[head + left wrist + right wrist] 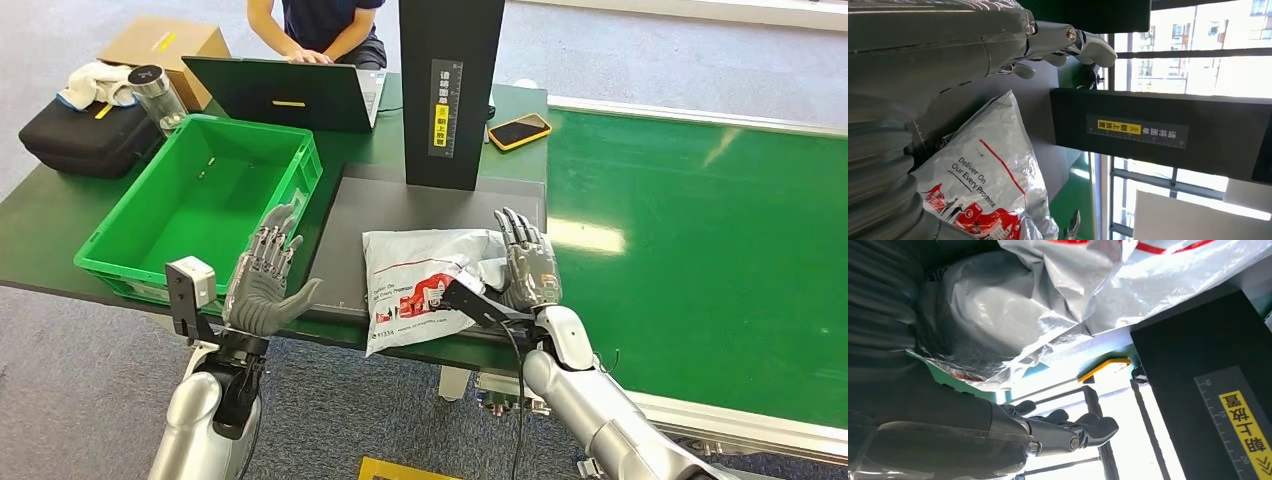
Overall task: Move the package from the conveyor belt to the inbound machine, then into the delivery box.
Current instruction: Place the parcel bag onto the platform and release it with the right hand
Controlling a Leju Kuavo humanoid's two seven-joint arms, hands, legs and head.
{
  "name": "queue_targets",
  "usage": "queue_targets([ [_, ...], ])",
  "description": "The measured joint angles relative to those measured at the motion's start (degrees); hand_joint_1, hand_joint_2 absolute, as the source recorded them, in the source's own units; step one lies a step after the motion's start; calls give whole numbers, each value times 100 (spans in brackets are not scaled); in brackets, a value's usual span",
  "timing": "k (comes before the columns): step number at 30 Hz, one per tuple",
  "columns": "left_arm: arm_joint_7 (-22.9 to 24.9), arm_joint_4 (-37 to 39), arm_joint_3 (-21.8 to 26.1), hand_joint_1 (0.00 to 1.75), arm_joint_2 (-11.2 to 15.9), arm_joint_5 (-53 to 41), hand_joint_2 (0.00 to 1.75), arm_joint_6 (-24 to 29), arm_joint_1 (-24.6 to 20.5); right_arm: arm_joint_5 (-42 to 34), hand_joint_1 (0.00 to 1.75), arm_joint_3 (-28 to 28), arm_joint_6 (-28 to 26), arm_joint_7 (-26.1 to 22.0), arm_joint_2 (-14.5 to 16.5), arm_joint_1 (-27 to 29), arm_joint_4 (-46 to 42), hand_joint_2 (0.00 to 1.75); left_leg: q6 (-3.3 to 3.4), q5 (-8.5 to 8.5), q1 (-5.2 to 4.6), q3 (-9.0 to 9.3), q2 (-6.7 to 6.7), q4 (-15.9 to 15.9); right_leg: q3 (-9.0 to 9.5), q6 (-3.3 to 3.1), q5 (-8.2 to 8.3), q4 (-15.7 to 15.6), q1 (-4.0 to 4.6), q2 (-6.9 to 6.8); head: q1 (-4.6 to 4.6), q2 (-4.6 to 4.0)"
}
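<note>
Resting beside the right edge of the white plastic mailer package (430, 285), the right robot hand (528, 262) has its fingers stretched out flat and grips nothing, while the left robot hand (266, 282) hovers open and empty, fingers spread, between the package and the green crate (120, 235). That package lies crumpled on the dark grey scanner plate (385, 205) on the surface (60, 215), just in front of the black upright column (450, 90), with the green conveyor belt (700, 260) off to the right.
</note>
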Motion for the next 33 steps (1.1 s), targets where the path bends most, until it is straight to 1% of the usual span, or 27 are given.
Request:
queue_targets([
  [6,0,1,-3,0,0,0,175,2,0,-4,0,-86,0,-4,5,34,-19,175,0,0,0,0,0,0,0,0,0,0,0,0,0,-1],
  [8,0,1,-4,0,0,0,175,2,0,-64,0,-98,25,-48,6,40,-23,87,0,0,0,0,0,0,0,0,0,0,0,0,0,-1],
  [10,-1,2,-9,0,0,0,175,6,0,-358,0,-155,175,-263,6,74,-76,0,0,0,0,0,0,0,0,0,0,0,0,0,1,0],
  [12,-17,7,-23,0,2,-1,175,15,-1,-902,0,-268,545,-614,5,151,-209,0,0,0,0,0,0,0,0,0,0,0,0,0,1,-1],
  [14,-59,26,-53,0,6,-1,175,21,-9,-1583,0,-389,1210,-926,-6,260,-421,0,0,0,0,0,0,0,-2,0,0,0,0,1,0,-1],
  [16,-103,61,-82,0,13,-1,175,21,-32,-2321,0,-494,2057,-1129,-23,386,-653,0,0,0,0,0,1,0,-4,0,0,0,0,1,0,-1],
  [18,-128,101,-97,0,25,10,175,12,-68,-3216,0,-610,3118,-1246,-35,513,-855,0,0,0,0,0,0,0,-5,0,0,0,0,1,0,-1],
  [20,-144,141,-106,0,37,83,175,-42,-107,-4253,0,-779,4340,-1356,-46,653,-1045,87,0,0,0,0,0,0,-5,0,0,0,1,1,-1,-1],
  [22,-148,173,-108,0,47,178,175,-100,-135,-5059,0,-973,5185,-1449,-55,827,-1250,175,0,0,1,0,0,0,-4,0,0,0,1,1,-1,-1],
  [23,-146,183,-108,0,54,205,175,-109,-140,-5310,0,-1061,5394,-1471,-58,922,-1360,175,0,0,1,0,0,0,-4,0,0,0,1,1,-1,0],
  [25,-138,188,-108,0,71,214,175,-102,-129,-5585,0,-1227,5544,-1476,-69,1122,-1600,175,0,0,1,-1,0,-1,-4,0,-1,0,0,1,0,-1],
  [30,-31,127,-108,0,81,88,175,-86,-2,-5671,0,-1554,5533,-1385,-107,1614,-2181,175,1,-2,0,-4,0,0,-5,0,-1,-1,-1,1,1,-1],
  [33,16,71,-108,0,81,31,175,-81,40,-5649,0,-1671,5521,-1343,-108,1812,-2428,175,2,-3,-1,-4,0,-1,-5,1,-1,-2,-1,1,-1,-1],
])
